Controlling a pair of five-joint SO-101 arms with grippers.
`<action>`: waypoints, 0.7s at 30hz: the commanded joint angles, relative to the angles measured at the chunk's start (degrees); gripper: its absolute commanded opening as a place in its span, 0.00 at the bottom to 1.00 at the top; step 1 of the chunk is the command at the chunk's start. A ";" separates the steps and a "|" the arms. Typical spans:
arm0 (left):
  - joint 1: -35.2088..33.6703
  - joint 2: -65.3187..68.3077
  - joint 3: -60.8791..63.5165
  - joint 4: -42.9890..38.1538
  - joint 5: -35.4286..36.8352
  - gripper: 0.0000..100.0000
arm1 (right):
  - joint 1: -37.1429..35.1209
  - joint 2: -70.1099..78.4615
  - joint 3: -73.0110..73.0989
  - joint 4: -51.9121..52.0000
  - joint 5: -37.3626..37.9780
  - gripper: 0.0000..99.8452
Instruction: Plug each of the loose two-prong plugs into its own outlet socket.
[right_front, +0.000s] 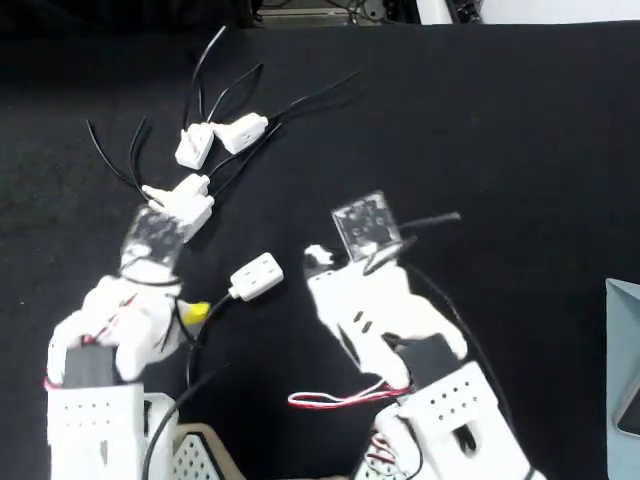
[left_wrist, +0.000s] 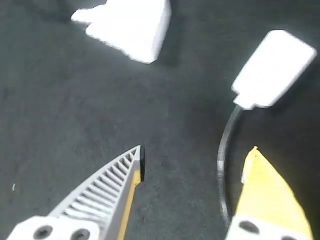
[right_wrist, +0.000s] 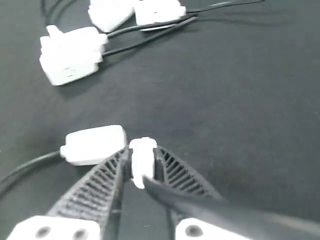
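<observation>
The right gripper (right_wrist: 142, 167) has its fingers clamped on a small white plug (right_wrist: 142, 149), which sticks out just past the fingertips. It hangs low over the middle of the black desk (right_front: 500, 150), a little toward the near edge. Just beside the plug, on its left-edge side, a white socket (right_front: 258, 277) lies flat on the desk. In the right wrist view plug and socket look close enough to touch (whether they really do, I cannot tell). A black cable (right_front: 212, 305) runs from the socket toward the near left corner.

The left gripper (left_wrist: 197, 155) hangs over the near left part of the desk with its fingers well apart and nothing between them. One finger is white and ribbed, the other yellow. The cable passes just beside the yellow finger, and the socket lies ahead of that fingertip, apart from it.

Toward the far left corner lies a white pair (right_front: 185, 200), seemingly a plug seated in a socket. Farther toward the far edge, two white connectors (right_front: 215, 140) rest side by side, touching or nearly so (plug or socket, I cannot tell). Thin black wires (right_front: 300, 100) fan out from this group across the desk.
</observation>
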 joint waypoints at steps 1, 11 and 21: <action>-7.25 -12.31 7.43 -0.79 1.14 0.32 | -2.55 7.87 -8.40 0.88 0.44 0.01; -12.62 -25.85 19.56 -0.44 1.23 0.32 | -6.51 35.47 -21.93 -1.76 1.93 0.01; -12.62 -25.23 20.70 -0.70 0.97 0.32 | -7.47 50.42 -24.57 -13.71 6.42 0.01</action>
